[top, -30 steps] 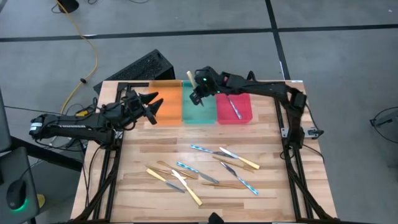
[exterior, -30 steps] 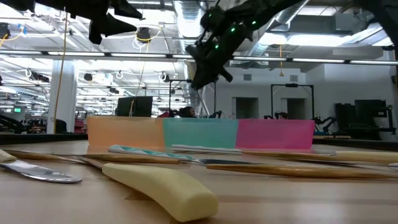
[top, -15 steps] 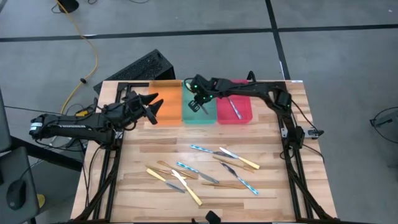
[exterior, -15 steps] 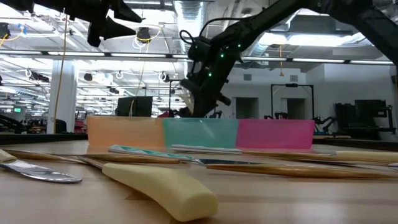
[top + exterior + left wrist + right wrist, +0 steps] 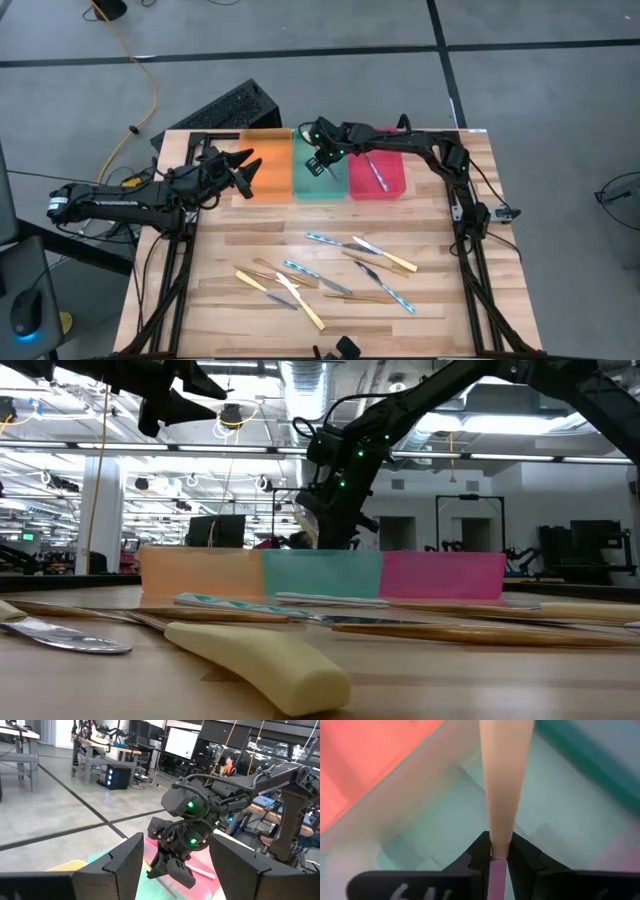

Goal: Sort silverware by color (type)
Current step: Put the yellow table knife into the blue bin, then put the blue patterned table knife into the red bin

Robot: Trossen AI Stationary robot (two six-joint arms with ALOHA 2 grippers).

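My right gripper is down in the green tray, slanting downward, and is shut on a pale yellow-handled utensil. Its pale handle sticks up from the fingers toward the tray's far side. My left gripper hangs open and level above the near left of the orange tray, holding nothing. The rest of the silverware lies scattered flat on the wooden table's near half. One silver, blue-handled piece lies in the red tray. My right gripper pinches the utensil where the pale handle narrows, between its two fingertips. The fingers slant down from the table's right and cross the utensil. The handle points up and away from them over the green tray. Whether the blade's tip touches the tray, I cannot tell.
The orange, green and red trays stand side by side at the table's far edge. A large black box stands on the floor behind the table. In the low view a thick pale handle lies close to the camera.
My right gripper has sunk from above the trays into the green tray, tipping more steeply downward, and the pale utensil has gone down with it. In the last half second it has barely moved.
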